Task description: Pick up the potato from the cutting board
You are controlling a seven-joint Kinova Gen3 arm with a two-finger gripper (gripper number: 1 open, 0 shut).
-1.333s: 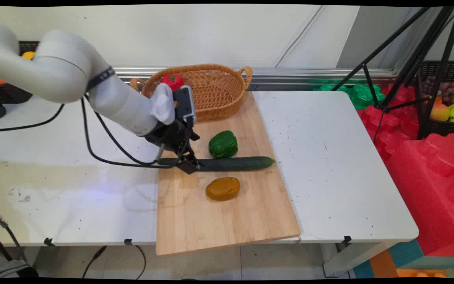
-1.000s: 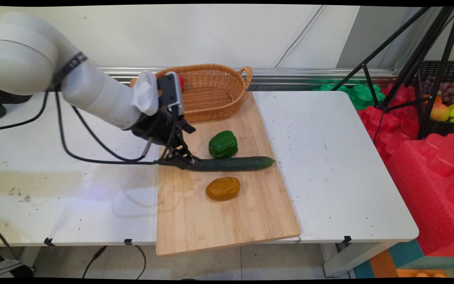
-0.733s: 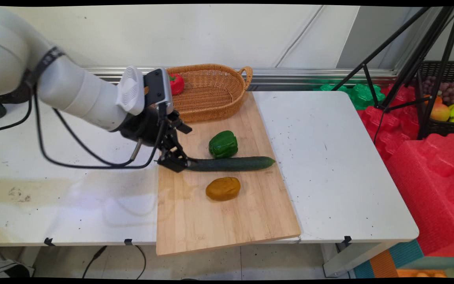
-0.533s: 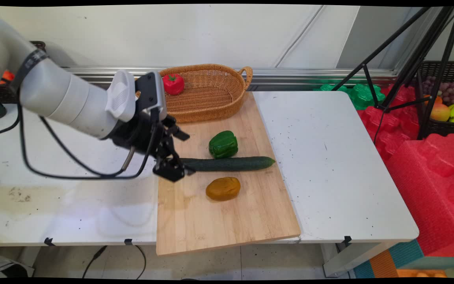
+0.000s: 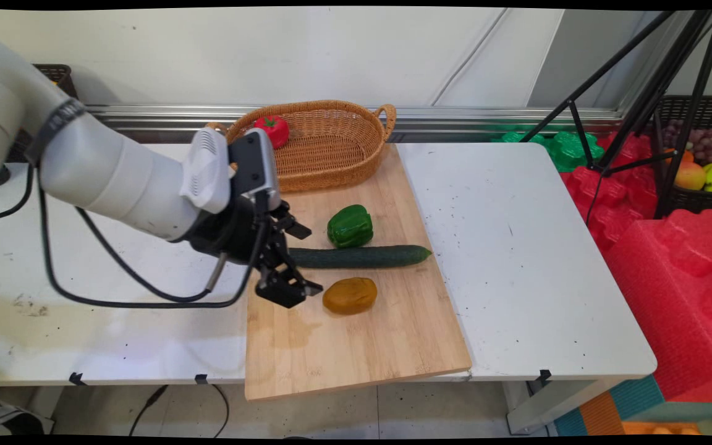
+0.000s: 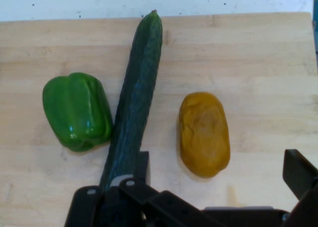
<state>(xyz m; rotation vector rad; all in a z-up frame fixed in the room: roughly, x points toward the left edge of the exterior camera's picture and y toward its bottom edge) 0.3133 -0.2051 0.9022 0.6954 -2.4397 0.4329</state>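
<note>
My gripper hangs open well above the left part of a wooden board, just left of a brown potato. A long dark cucumber lies across the board right behind it, and a green bell pepper sits beyond that. In the hand view the gripper points along the board: the potato lies ahead between the spread fingers. The left finger overlaps the near end of the cucumber, with the pepper to its left. Nothing is held.
A wicker basket stands at the board's far end with a red tomato inside. Black cables hang from the arm over the white table. A tripod and red foam blocks stand to the right.
The gripper has left the cucumber's left end and swung toward the near side, ending beside the potato. The cucumber, pepper and potato have stayed in place.
</note>
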